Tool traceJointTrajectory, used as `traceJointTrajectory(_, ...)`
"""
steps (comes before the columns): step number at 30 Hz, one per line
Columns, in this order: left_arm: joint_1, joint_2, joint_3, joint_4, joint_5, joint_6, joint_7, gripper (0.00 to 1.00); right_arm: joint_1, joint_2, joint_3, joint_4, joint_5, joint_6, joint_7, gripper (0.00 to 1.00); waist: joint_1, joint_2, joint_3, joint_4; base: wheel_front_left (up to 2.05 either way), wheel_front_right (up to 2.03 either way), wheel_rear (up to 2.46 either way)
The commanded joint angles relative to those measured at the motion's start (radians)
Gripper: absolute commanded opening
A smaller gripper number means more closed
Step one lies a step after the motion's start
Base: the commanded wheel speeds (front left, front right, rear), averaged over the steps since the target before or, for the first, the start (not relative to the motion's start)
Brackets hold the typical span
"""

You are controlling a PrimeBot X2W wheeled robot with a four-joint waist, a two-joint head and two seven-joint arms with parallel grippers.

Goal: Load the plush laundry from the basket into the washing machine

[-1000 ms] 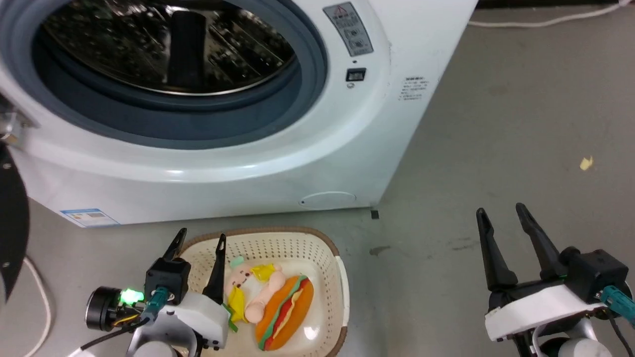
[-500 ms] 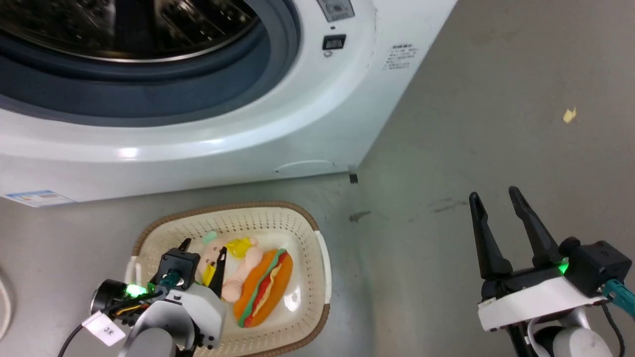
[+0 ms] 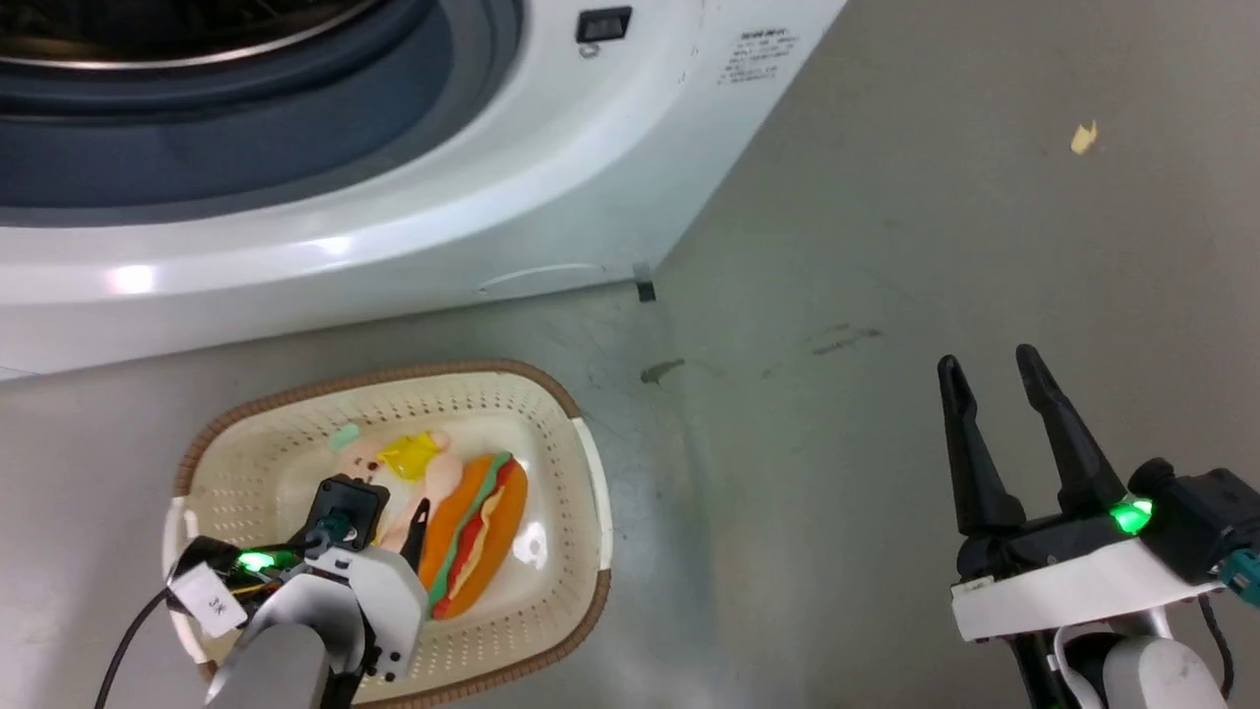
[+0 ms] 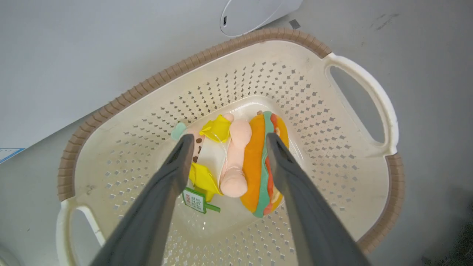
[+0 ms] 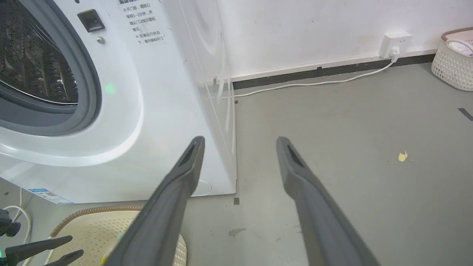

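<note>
The cream basket [image 3: 413, 372] with its brown rim [image 4: 221, 48] sits on the floor in front of the white washing machine [image 3: 394, 226], whose steel drum [image 5: 33, 66] stands open. Inside the basket lie the pink-beige doll [image 3: 409, 458] in yellow clothing and the orange striped bun plush [image 3: 477, 532], side by side. My left gripper [image 4: 230, 137] hangs open inside the basket, one finger over the doll [image 4: 236, 147] and the other over the bun [image 4: 255, 155], holding nothing. My right gripper [image 3: 987, 359] is open and empty above bare floor to the right of the washer.
A yellow scrap [image 3: 1083, 138] lies on the grey floor to the right. By the far wall are a socket [image 5: 397, 40], a white cable [image 5: 314, 83] and a second white basket [image 5: 452, 62]. The washer's front corner [image 5: 232, 184] stands well to the left of the right gripper's fingers.
The head camera has tilted down and shifted. My left gripper has sunk from the basket's near rim down over the two toys, still open. The right gripper has barely moved.
</note>
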Motion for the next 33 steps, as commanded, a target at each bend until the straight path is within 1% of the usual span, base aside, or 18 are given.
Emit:
traceJointTrajectory(1, -0.034, 0.015, -0.015, 0.032, -0.007, -0.005, 0.006, 1.0, -0.024, -0.001, 0.0, -0.01, 0.016, -0.001, -0.01, 1.0, -0.0001, -0.0001, 0.023, -0.014, 0.0, 0.0, 0.0)
traceJointTrajectory(6, -0.083, 0.033, -0.051, 0.101, -0.021, -0.011, 0.016, 1.0, -0.03, -0.001, -0.001, -0.021, 0.038, -0.001, -0.021, 1.0, -0.0001, -0.0001, 0.061, -0.031, 0.0, 0.0, 0.0)
traceJointTrajectory(10, -0.13, 0.042, -0.057, 0.162, -0.048, -0.015, 0.026, 1.0, -0.034, -0.001, -0.004, -0.031, 0.051, -0.001, -0.029, 1.0, -0.0001, -0.0001, 0.093, -0.043, 0.0, 0.0, 0.0)
traceJointTrajectory(20, -0.242, 0.057, -0.154, 0.297, -0.083, -0.026, 0.101, 1.0, -0.052, -0.001, -0.001, -0.039, 0.097, -0.001, -0.05, 1.0, -0.0001, -0.0001, 0.177, -0.075, 0.0, 0.0, 0.0)
traceJointTrajectory(23, -0.27, 0.065, -0.164, 0.335, -0.109, -0.029, 0.102, 1.0, -0.054, -0.001, 0.004, -0.041, 0.11, -0.001, -0.056, 1.0, -0.0001, -0.0001, 0.201, -0.085, 0.0, 0.0, 0.0)
traceJointTrajectory(27, -0.302, 0.083, -0.199, 0.391, -0.114, -0.034, 0.112, 1.0, -0.054, -0.001, -0.005, -0.047, 0.125, -0.001, -0.064, 1.0, -0.0001, -0.0001, 0.231, -0.101, 0.0, 0.0, 0.0)
traceJointTrajectory(31, -0.35, 0.1, -0.231, 0.434, -0.102, -0.01, 0.092, 1.0, -0.052, -0.001, -0.011, -0.049, 0.143, -0.001, -0.073, 1.0, -0.0001, -0.0001, 0.266, -0.114, 0.0, 0.0, 0.0)
traceJointTrajectory(33, -0.372, 0.102, -0.244, 0.459, -0.104, -0.009, 0.089, 1.0, -0.051, -0.001, -0.011, -0.043, 0.144, -0.001, -0.077, 1.0, -0.0001, -0.0001, 0.283, -0.12, 0.0, 0.0, 0.0)
